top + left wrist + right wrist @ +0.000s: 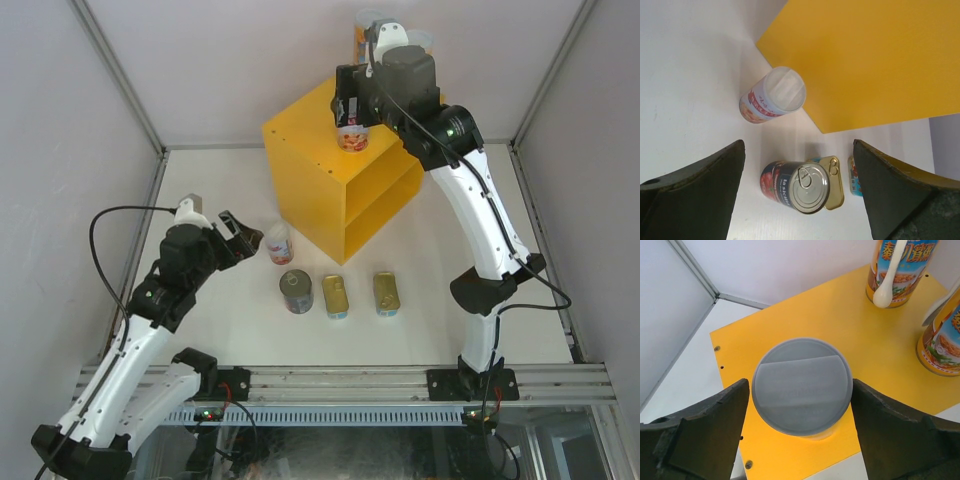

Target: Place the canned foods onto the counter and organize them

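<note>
The yellow counter [310, 170] stands at the back middle. A tall slim can [352, 135] stands on its top, near the front edge. My right gripper [350, 108] is open and straddles this can's grey lid [801, 385], with the fingers [715, 430] just beside it. Two more tall cans [900, 270] [942, 345] stand further back on the counter top [790, 315]. On the table are a fourth tall can [279, 243], a dark round tin [296, 291] and two flat gold-topped tins [335, 296] [386, 292]. My left gripper [235, 240] is open and empty, left of the tall can [774, 95].
In the left wrist view the round tin [797, 186] lies between my fingers below, with one flat tin [835, 175] behind it and the counter's yellow side [875, 60] to the right. White walls enclose the table.
</note>
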You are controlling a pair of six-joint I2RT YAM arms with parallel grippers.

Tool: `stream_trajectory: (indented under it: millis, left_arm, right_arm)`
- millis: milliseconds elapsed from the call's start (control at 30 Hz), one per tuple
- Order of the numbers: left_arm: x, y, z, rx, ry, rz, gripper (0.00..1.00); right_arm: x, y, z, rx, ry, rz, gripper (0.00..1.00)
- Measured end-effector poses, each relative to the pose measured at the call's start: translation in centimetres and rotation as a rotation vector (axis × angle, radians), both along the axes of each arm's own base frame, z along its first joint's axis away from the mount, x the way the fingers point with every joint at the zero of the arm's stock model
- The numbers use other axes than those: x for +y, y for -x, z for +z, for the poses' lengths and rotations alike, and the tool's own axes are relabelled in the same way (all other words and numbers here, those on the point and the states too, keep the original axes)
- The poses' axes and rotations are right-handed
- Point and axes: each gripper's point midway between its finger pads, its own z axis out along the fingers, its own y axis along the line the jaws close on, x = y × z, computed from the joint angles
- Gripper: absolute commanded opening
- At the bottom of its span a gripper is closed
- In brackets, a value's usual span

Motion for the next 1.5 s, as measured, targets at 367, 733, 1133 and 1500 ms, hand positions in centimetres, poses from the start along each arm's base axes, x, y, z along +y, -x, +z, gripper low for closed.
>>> stream_trajectory:
  millis: [367,733,1133,1500]
  left_arm:
    - [0.0,0.1,6.4,-0.145,0.011,-0.014,0.92]
    - [-2.9,-0.1,13.4,-0.310,-0.094,-0.132,0.92]
    - [-8.2,-1.8,17.6,-0.450,-0.187,-0.295,0.92]
    - [-13.4,-3.0,21.3,-0.577,-0.265,-0.416,0.92]
  right_arm:
    - [0.0,-0.1,-0.9,0.014,0.004,0.001,0.87]
    - [-1.3,1.7,2.3,-0.051,-0.058,-0.007,0.92]
    - [-2.0,5.3,2.0,-0.055,-0.121,0.009,0.92]
    - [-4.1,11.2,2.5,-0.117,-0.228,-0.007,0.91]
